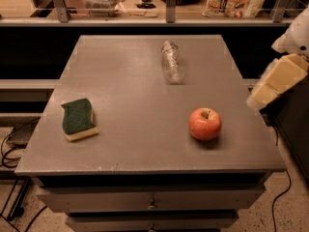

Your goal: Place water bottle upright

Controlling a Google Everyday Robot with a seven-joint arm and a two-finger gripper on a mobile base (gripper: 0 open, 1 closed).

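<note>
**Bottle down, claw off to the side**

Water bottle [172, 62] lies on its side, far half of the grey table [125, 91], a little right of centre, long axis running roughly away from the camera. Well apart from the apple [205, 123] nearer the front and the green sponge [77, 119] at left.

Handling, my guess: clear, thin, crinkled plastic. Light, soft-walled, likely to dent or squirt out under a hard squeeze, and free to roll sideways if nudged. Best hold looks to be across the body near the middle, gentle pressure, then tip it onto its base. Which end carries the cap I can't make out.

My gripper [277, 83] hangs off the table's right edge, raised, angled down and inward, nowhere near the bottle. Released or clenched: cannot tell. Holding nothing that I can see.
</note>
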